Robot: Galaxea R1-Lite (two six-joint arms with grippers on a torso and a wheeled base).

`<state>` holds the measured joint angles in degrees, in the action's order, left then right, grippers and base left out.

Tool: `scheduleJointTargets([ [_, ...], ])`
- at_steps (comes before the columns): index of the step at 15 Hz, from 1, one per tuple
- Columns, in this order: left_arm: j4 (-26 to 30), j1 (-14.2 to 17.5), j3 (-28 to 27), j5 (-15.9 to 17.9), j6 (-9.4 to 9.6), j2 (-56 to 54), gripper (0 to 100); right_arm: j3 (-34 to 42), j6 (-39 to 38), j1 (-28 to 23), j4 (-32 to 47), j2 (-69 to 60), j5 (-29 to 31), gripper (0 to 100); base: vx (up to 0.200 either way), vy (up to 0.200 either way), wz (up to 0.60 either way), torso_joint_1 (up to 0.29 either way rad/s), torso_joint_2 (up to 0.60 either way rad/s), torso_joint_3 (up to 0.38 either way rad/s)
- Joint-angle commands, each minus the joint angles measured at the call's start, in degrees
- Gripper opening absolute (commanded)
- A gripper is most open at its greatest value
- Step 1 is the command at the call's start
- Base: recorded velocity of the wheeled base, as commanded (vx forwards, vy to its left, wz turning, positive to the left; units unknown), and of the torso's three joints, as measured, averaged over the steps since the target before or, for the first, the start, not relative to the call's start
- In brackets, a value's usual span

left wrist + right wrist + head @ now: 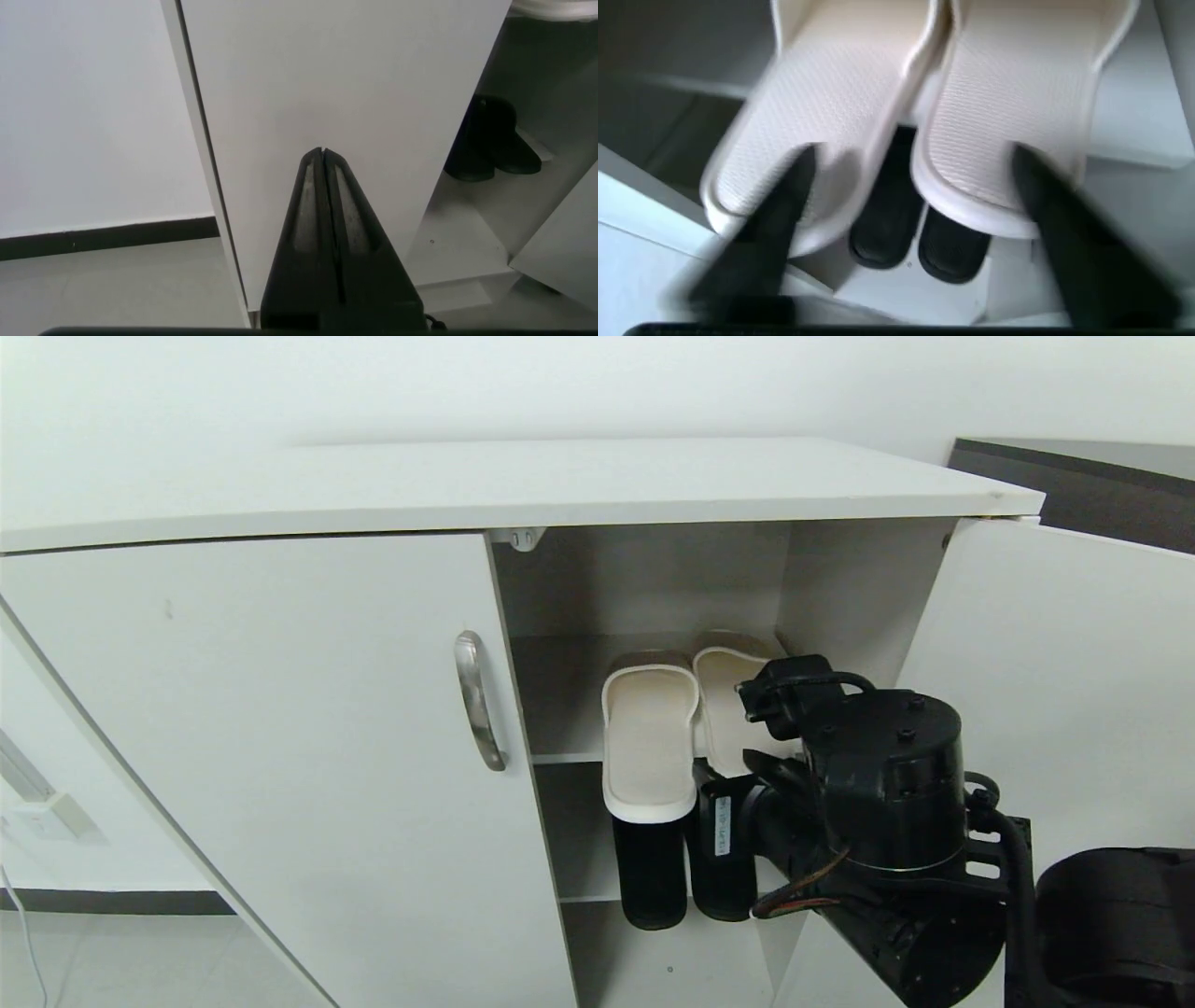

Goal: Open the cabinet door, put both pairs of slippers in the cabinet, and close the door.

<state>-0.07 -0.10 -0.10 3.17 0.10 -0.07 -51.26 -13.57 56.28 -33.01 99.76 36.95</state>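
Cream slippers (pixel 651 737) lie side by side on the upper shelf (pixel 560 709) of the cabinet (pixel 560 485), soles down. Their near ends stick out past the shelf's front edge. Black slippers (pixel 651 873) sit on the shelf right below, directly under the cream pair, and also jut out over the front edge. So both pairs are inside the cabinet's right compartment.

Right door (pixel 1055 672) is swung wide open. Left door (pixel 280 756) is shut, with its metal handle (pixel 479 700) upright near the inner edge.

Right end effector (pixel 913 159) is at the open compartment, level with the cream pair. Its fingers (pixel 785 215) are spread wide apart, one at each outer side of the pair's near ends. The wrist view is smeared, so can't tell if the fingers touch the slippers. From the head view the right arm's wrist blocks part of the right-hand cream slipper.

Left end effector (pixel 322 159) hangs low in front of the shut left door, off the door face, with its fingers pressed together and nothing between them. The black slippers show past the door edge from there.
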Motion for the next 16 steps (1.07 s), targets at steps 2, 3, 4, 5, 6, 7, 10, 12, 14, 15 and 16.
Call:
scheduleJointTargets([
  [2, -0.01, 0.01, 0.01, -0.01, -0.01, 0.07, 0, 0.28, 0.03, 0.14, -0.12, -0.09, 0.05, 0, 0.0, 0.0, 0.0, 0.0, 0.0, 0.0],
  [3, -0.01, 0.01, 0.01, -0.01, -0.01, 0.07, 0, 0.28, 0.21, 0.67, -0.12, -0.61, 0.14, 0, 0.0, 0.0, 0.0, 0.0, 0.0, 0.0],
  [4, -0.01, 0.01, 0.01, -0.01, -0.01, 0.07, 0, 0.37, 0.38, 1.02, -0.03, -0.79, 0.14, 0, 0.0, 0.0, 0.0, 0.0, 0.0, 0.0],
  [5, -0.01, 0.01, 0.01, 0.08, -0.01, 0.07, 0, 0.64, 0.47, 1.11, -0.12, -0.7, 0.23, 0, 0.0, 0.0, 0.0, 0.0, 0.0, 0.0],
  [6, -0.01, 0.01, 0.01, 0.08, -0.01, 0.07, 0, 0.72, 0.47, 1.11, -0.03, -0.61, 0.14, 0, 0.0, 0.0, 0.0, 0.0, 0.0, 0.0],
  [7, -0.01, 0.01, 0.01, 0.08, -0.01, 0.07, 0, 0.72, 0.56, 1.11, -0.12, -0.35, 0.23, 0, 0.0, 0.0, 0.0, 0.0, 0.0, 0.0],
  [10, -0.01, 0.01, 0.01, 0.08, -0.01, 0.07, 0, 0.81, 0.56, 1.02, -0.03, -0.35, 0.14, 0, 0.0, 0.0, 0.0, 0.0, 0.0, 0.0],
  [12, -0.01, 0.01, 0.01, 0.08, 0.08, 0.07, 0, 0.81, 0.56, 1.02, -0.03, -0.26, 0.14, 0, -0.1, 0.0, 0.0, -0.001, 0.0, 0.001],
  [14, -0.01, 0.01, 0.01, 0.08, -0.01, 0.07, 0, 0.81, 0.56, 1.02, -0.03, -0.18, 0.14, 0, -0.2, 0.0, 0.0, 0.002, 0.0, 0.0],
  [15, -0.01, 0.01, 0.01, 0.08, -0.01, 0.07, 0, 0.72, 0.56, 1.02, -0.03, -0.26, 0.14, 0, -0.2, 0.0, 0.0, 0.002, -0.01, -0.002],
  [16, -0.01, 0.01, 0.01, 0.08, -0.01, 0.07, 0, 0.72, 0.56, 1.02, -0.03, -0.35, 0.23, 0, -0.2, 0.0, 0.0, -0.007, 0.0, 0.002],
])
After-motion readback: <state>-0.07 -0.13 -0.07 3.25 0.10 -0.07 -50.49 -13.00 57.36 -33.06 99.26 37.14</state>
